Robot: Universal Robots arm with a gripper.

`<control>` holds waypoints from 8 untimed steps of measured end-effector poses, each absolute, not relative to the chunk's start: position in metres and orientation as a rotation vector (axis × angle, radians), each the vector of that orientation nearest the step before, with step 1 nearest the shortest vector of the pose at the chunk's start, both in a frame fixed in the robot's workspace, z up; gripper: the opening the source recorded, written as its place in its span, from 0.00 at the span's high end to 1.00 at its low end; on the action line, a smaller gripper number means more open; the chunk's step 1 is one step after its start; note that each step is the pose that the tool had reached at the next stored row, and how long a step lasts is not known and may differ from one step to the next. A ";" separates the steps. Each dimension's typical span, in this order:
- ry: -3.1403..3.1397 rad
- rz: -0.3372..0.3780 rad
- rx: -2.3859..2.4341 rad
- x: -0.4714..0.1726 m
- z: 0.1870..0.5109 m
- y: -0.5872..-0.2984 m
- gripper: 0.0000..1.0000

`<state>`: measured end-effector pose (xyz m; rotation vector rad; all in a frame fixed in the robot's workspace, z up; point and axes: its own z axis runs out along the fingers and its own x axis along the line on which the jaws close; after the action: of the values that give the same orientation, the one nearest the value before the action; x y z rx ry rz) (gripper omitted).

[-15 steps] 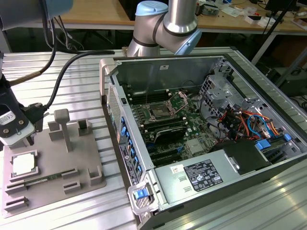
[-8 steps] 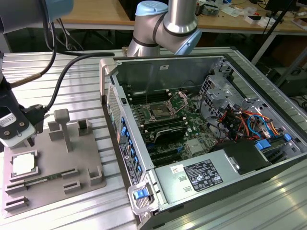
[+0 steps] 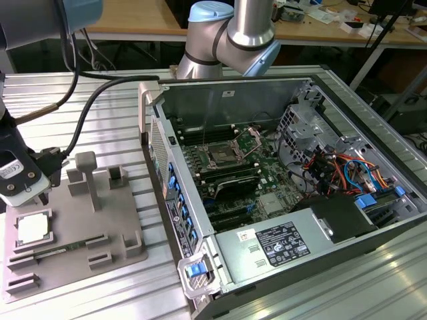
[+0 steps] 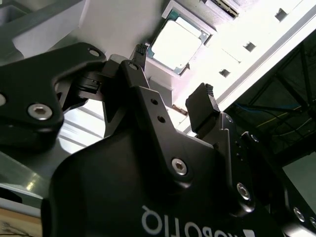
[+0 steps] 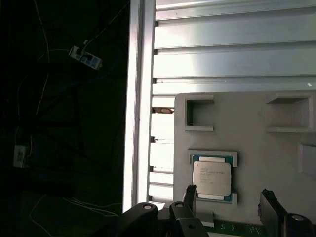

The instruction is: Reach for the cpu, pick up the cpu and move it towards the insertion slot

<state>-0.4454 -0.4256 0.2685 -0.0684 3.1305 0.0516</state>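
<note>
Silvery cpu (image 5: 212, 177) beneath spread pincer (image 5: 228, 192)

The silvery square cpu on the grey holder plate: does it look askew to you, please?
Nothing stands out: the cpu lies flat and square in its recess on the grey plate, the open black gripper nearby.

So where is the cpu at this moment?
The cpu lies in its recess on the grey fixture plate at the exterior view's left, beneath the open tool, outside the computer case.
</note>
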 end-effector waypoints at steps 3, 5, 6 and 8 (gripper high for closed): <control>3.131 0.052 -0.068 -0.445 0.267 -0.426 0.40; 3.131 0.052 -0.068 -0.445 0.266 -0.426 0.40; 3.131 0.052 -0.068 -0.445 0.265 -0.426 0.40; 3.131 0.052 -0.069 -0.445 0.264 -0.427 0.40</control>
<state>-0.4454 -0.4265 0.2642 -0.0685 3.1306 0.0517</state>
